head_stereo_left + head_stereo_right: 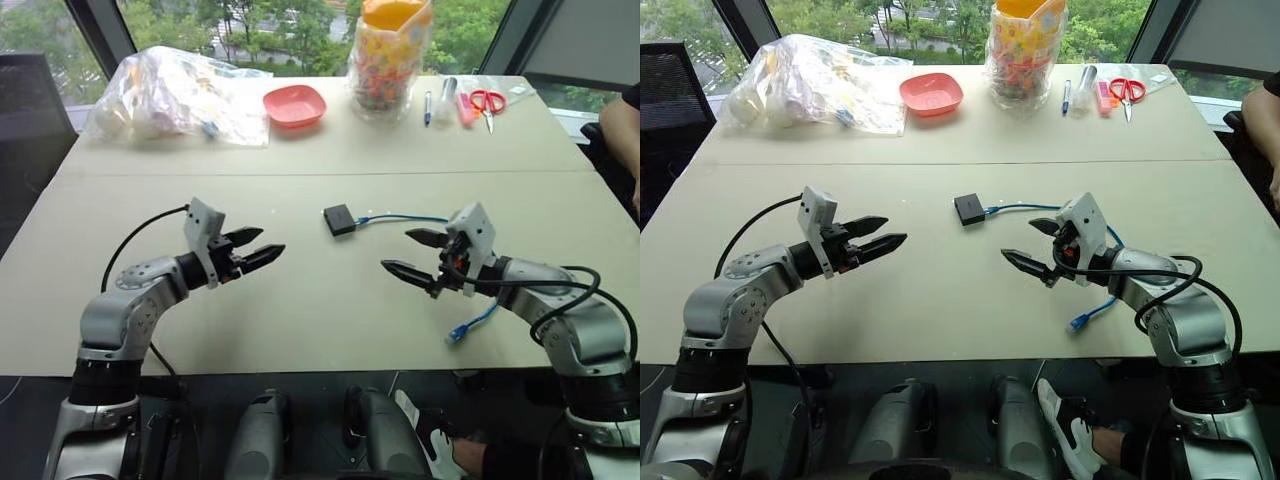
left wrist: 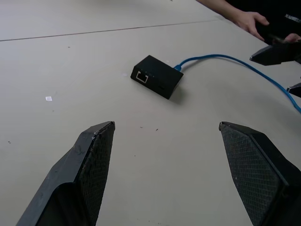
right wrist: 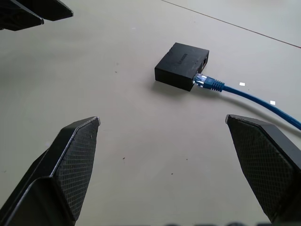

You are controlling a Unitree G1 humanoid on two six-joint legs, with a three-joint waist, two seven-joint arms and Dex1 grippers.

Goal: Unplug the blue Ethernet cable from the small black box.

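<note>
Blue Ethernet cable in small black box port

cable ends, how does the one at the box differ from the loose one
One end of the cable is plugged into the box mid-table; the other end lies free near the table's front edge, by the right arm. The plugged end sits ahead of both open grippers, left and right; the free end lies behind the right one. Both rest on the table, untouched.
</note>
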